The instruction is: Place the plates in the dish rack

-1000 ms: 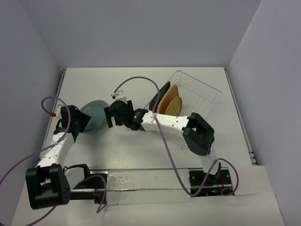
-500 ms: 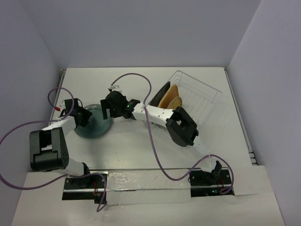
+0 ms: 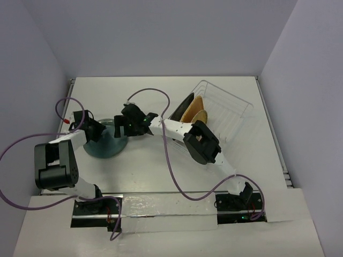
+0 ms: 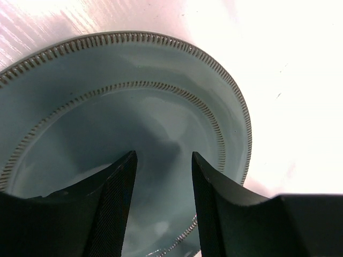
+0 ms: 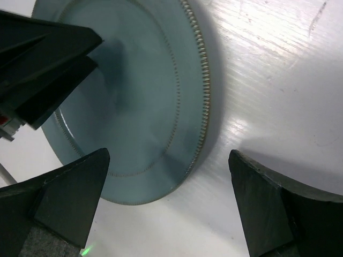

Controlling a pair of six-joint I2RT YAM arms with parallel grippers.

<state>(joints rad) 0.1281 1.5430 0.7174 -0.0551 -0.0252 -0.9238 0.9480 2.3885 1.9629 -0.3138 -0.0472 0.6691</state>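
The round teal-grey plate (image 3: pixel 109 144) lies on the table at the left and fills the left wrist view (image 4: pixel 134 101). My left gripper (image 3: pixel 95 131) hovers over its left part, open and empty (image 4: pixel 163 155); the plate's near rim shows between the fingers. My right gripper (image 3: pixel 127 126) is wide open over the plate's right rim (image 5: pixel 169 155), with the plate (image 5: pixel 134 96) below it. The dish rack (image 3: pixel 225 107) stands at the back right. It holds the black square plate (image 3: pixel 184 106), the yellow woven plate (image 3: pixel 192 110) and the tan woven plate (image 3: pixel 201 118) upright.
The left gripper's black fingers (image 5: pixel 43 59) show in the right wrist view close to my right gripper. Purple cables (image 3: pixel 155 92) loop over the table by both arms. Grey walls close in the table on three sides.
The teal plate went from tilted up to lying flat on the table. My left arm folded back beside it. My right gripper moved left over the plate's right rim.
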